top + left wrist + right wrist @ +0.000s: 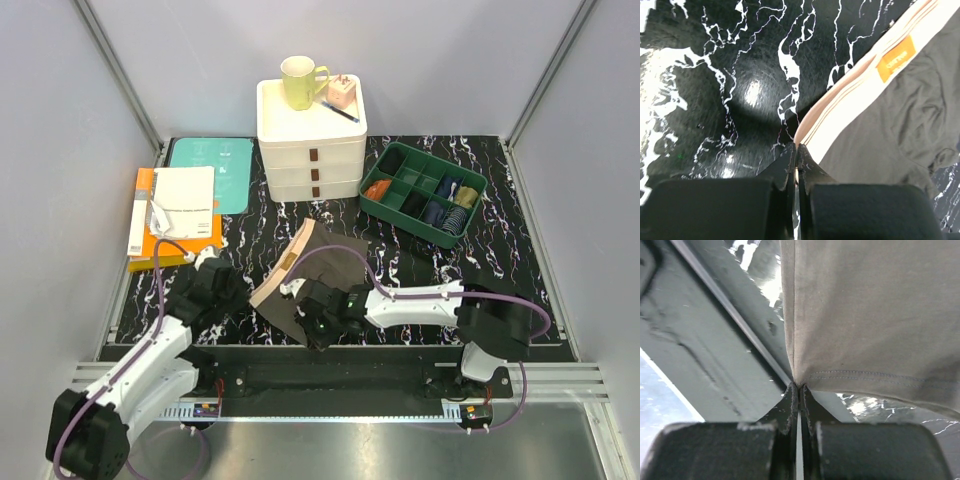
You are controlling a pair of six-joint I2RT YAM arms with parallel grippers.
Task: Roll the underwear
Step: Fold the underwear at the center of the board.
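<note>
Top external view shows the dark olive-brown boxer briefs (pixel 330 262) lying mid-table (pixel 500 270) before the white drawer unit (pixel 312 150), the left gripper (pixel 796 152) with jaws pressed together on the beige waistband (pixel 860 85) end, and the right gripper (pixel 799 390) clamping a hem corner.

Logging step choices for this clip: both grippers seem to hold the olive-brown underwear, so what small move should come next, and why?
Probably carry the underwear away from the bases and lay it flat. The left gripper is shut on the waistband end, and the right gripper is shut on a leg hem corner. The cloth there hangs over the near rail.
</note>
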